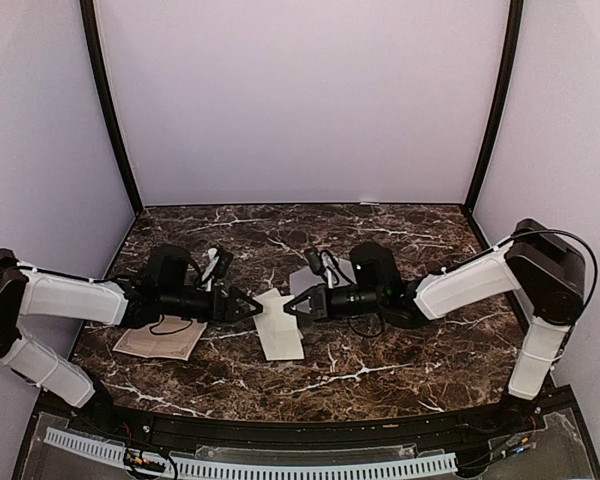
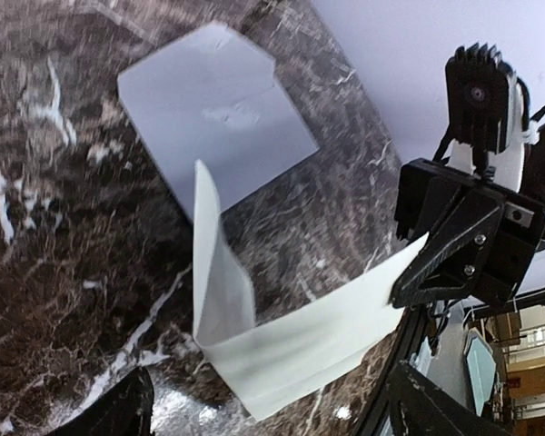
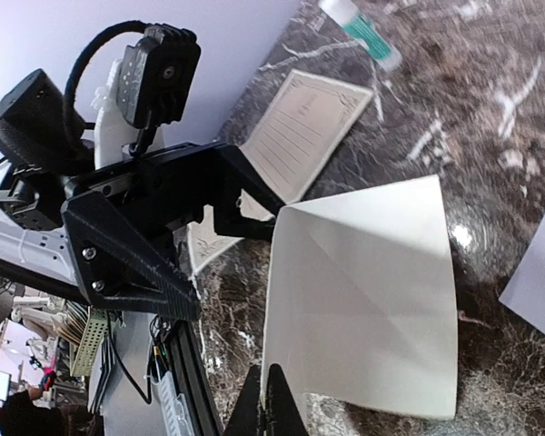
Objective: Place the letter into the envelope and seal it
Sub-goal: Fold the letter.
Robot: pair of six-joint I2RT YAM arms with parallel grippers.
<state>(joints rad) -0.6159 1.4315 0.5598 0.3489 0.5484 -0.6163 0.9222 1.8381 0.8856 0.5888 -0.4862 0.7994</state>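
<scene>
Dark marble-patterned table (image 1: pixel 380 370): one.
Folded white paper sheet (image 1: pixel 278 325): one, mid-table; I place everything else from it.
White-and-black robot arms: two, the left arm (image 1: pixel 70 298) and the right arm (image 1: pixel 470 282), one to each side of the sheet.
Black two-finger grippers: two, the left gripper (image 1: pixel 252 305) and the right gripper (image 1: pixel 292 305), both right at the sheet.
Pale grey-lavender paper envelope (image 2: pixel 218 109): one, near the sheet.
Tan ornate-bordered paper sheets (image 3: pixel 309 132): at least one, left of the folded sheet; I cannot tell whether a second lies under it.
White tube with a green band (image 3: pixel 359 27): one, beyond the tan paper.
</scene>
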